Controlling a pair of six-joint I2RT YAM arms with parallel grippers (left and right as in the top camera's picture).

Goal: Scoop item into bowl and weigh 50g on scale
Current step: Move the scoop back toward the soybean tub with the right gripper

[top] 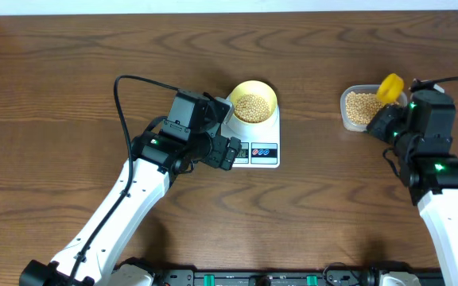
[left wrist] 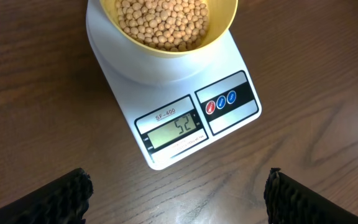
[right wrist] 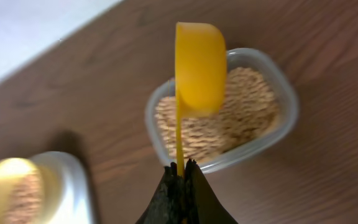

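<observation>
The pale yellow-green bowl point(top: 252, 101) full of beige beans point(top: 251, 108) stands on the white scale point(top: 265, 151). In the left wrist view the bowl point(left wrist: 166, 50) holds beans point(left wrist: 163, 22) and the scale point(left wrist: 185, 118) display reads 52. My left gripper point(left wrist: 178, 193) is open and empty, above the scale's left edge. My right gripper point(right wrist: 181, 171) is shut on the handle of the bright yellow scoop point(right wrist: 197, 71), held turned on its side over the clear tub point(right wrist: 272, 81) of beans point(right wrist: 241, 118). The scoop point(top: 390, 87) also shows in the overhead view.
The clear plastic tub point(top: 346, 106) of beans sits at the back right on the brown wooden table point(top: 70, 95). A black cable point(top: 119, 111) loops over the left arm. A pale strip runs along the table's far edge point(top: 213, 6).
</observation>
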